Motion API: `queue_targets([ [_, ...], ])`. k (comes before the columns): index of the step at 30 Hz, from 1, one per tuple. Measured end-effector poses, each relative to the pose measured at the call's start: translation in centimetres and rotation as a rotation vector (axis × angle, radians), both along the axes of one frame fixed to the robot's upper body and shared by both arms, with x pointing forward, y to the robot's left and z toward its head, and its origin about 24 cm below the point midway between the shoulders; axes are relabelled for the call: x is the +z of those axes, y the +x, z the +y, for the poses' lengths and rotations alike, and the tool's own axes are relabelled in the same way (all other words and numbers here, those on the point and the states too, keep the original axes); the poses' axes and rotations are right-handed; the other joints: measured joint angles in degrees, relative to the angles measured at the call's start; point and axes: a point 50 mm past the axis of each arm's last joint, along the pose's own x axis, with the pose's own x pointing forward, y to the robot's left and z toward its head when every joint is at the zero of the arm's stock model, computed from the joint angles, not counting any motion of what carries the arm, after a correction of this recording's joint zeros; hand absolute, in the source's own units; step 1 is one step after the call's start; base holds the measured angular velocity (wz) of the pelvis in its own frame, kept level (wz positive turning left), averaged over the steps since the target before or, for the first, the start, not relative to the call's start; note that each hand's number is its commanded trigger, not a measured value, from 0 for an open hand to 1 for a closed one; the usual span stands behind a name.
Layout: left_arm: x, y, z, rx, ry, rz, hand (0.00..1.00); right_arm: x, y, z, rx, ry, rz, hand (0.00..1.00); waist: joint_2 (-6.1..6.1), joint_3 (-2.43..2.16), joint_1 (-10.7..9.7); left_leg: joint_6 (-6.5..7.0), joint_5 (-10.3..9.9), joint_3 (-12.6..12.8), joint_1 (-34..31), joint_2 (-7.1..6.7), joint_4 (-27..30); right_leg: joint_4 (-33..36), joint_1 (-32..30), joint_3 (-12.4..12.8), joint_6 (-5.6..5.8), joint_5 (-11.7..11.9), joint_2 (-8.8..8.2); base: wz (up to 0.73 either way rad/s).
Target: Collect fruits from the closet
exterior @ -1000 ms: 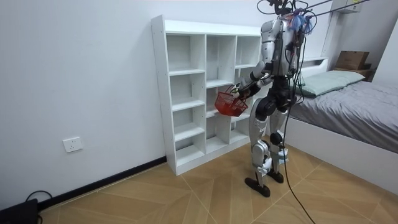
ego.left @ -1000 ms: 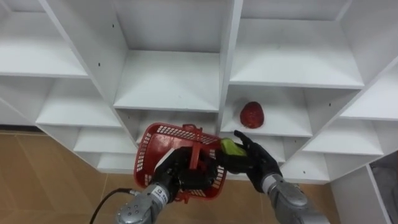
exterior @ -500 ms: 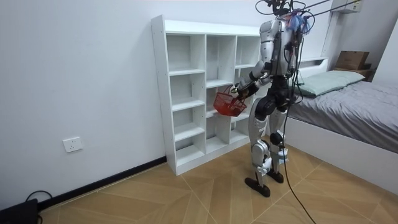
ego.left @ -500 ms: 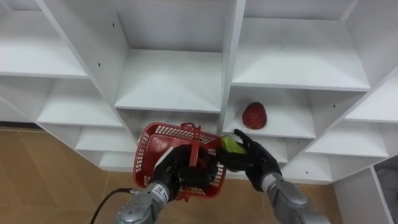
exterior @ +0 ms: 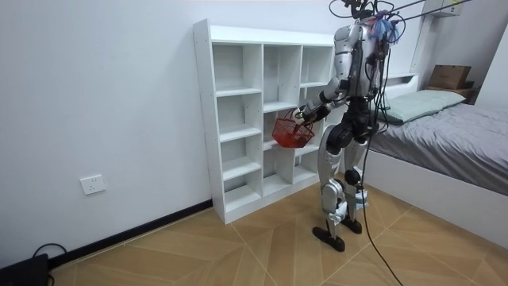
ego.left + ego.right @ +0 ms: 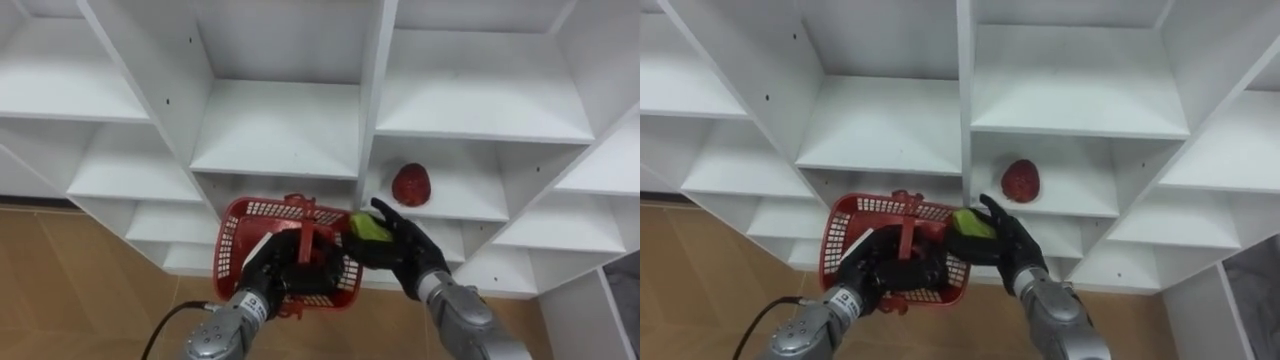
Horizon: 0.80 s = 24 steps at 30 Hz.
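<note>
Change since a second ago: right hand (image 6: 408, 258) and its green fruit (image 6: 368, 226) have edged leftward onto the right rim of the basket (image 6: 248, 213). Left hand (image 6: 266, 284): fingers clasped round the red basket's upright handle (image 6: 305, 238), basket held before the closet (image 6: 280, 140). Right hand: fingers open against the green fruit, held at the basket's right rim, not inside. Red fruit (image 6: 412, 184): lying on a shelf board in the closet's second column from the right, toward the board's left edge, beyond both hands. Robot: standing upright, facing the closet, wooden floor (image 5: 238, 246) underfoot, bed (image 5: 452, 131) at the room view's right.
</note>
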Motion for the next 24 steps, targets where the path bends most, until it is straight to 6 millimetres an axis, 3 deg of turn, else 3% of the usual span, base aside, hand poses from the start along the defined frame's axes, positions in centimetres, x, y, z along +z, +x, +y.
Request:
queue_targets([
  [10, -0.4, -0.1, 0.5, 0.042, 0.043, 0.018, 1.00, 0.8, -0.4, 1.4, 0.097, -0.057, -0.062, 0.00, -0.04, -0.06, -0.44, -0.01, 0.00, 1.16, -0.18, 0.05, 0.02, 0.17, -0.78, 0.74, -0.01, 0.01, 0.03, -0.06],
  [24, -0.9, -0.3, 0.6, 0.043, 0.052, 0.041, 1.00, 1.0, -0.4, 1.5, 0.159, -0.109, -0.079, 0.00, -0.51, -0.30, -0.79, -0.01, 0.00, 1.43, -0.15, 0.12, 0.21, 0.57, -1.11, 0.96, -0.06, 0.04, 0.06, -0.01],
])
